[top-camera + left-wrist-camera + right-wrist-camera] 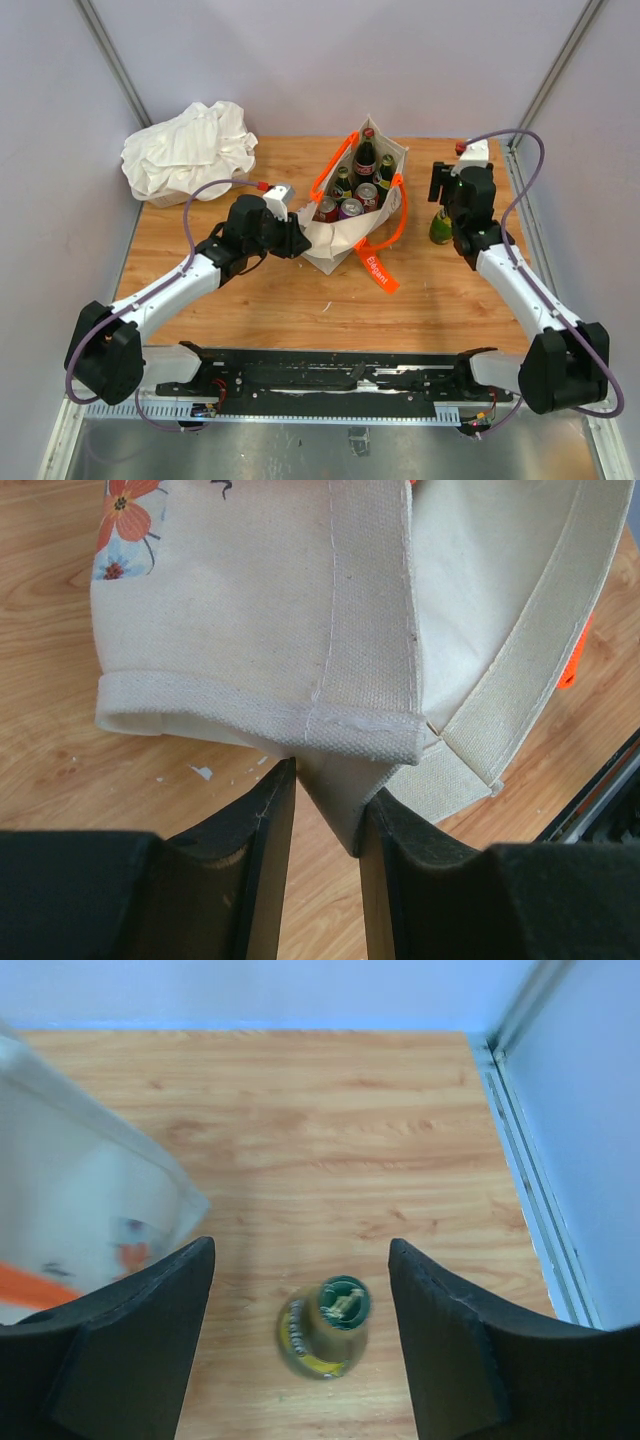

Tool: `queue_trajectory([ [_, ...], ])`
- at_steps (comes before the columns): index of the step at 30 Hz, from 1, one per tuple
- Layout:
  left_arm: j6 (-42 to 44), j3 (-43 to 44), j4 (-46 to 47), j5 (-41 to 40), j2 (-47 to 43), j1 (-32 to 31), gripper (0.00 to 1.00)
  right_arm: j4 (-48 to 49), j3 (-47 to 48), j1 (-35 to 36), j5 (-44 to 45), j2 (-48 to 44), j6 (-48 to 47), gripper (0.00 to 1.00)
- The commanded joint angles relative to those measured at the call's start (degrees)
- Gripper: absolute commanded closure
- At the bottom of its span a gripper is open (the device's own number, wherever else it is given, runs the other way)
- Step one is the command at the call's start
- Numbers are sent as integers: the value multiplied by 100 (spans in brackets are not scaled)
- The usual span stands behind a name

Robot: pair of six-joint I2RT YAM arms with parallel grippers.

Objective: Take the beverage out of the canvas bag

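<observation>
The cream canvas bag (335,238) with orange handles (378,262) stands open at the table's middle. It holds several bottles and cans, among them a dark cola bottle (366,156) and a can (351,208). My left gripper (299,240) is shut on the bag's near-left corner. The left wrist view shows a fold of canvas (345,800) pinched between the fingers of the left gripper (330,785). A green bottle (440,228) stands on the table right of the bag. My right gripper (440,188) is open just above it. In the right wrist view the bottle (325,1330) sits between the spread jaws of the right gripper (300,1250), untouched.
A white cloth bundle (190,150) lies at the back left corner. The side wall and metal rail (525,1180) run close to the right of the green bottle. A black rail (330,375) runs along the near edge.
</observation>
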Motion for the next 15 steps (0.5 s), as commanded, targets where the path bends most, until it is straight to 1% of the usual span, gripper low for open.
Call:
queue_trajectory([
  [1,49,-64,85,-20,83,3,67,-447,959,919,398,-416,-765,31],
  [4,53,-93,71,7,83,3,69,-833,1609,1502,354,-315,-1059,34],
  [7,58,-126,69,17,74,3,73,-1143,2172,1911,33,-7,-1116,37],
  [9,67,-133,58,30,74,3,76,-1374,2531,1999,-386,293,-936,39],
  [11,75,-144,46,71,53,3,80,-1433,2680,2036,-666,614,-754,39],
  [13,83,-161,29,136,12,3,84,-1478,2786,2052,-765,1021,-643,40],
  [15,104,-187,2,179,-40,3,85,-1552,2887,2049,-863,1356,-549,41],
])
